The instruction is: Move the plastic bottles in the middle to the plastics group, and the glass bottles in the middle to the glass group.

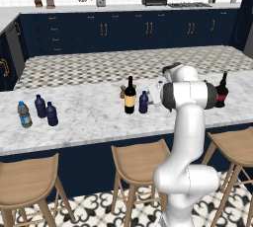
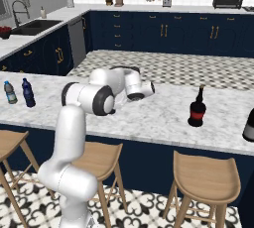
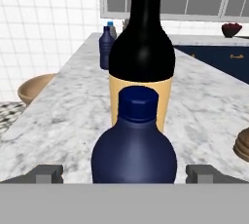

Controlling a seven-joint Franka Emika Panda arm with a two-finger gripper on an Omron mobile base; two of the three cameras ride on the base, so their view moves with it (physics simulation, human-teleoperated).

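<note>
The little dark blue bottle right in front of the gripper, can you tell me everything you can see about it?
The small, stubby, opaque navy-blue plastic bottle has a rounded body, a short neck and a ridged dark blue screw cap, which is on. It stands upright on the white marble counter, directly in front of the tall dark glass wine bottle with a tan-yellow label; whether they touch is unclear. The open gripper has a finger on either side of it, not yet touching.
</note>
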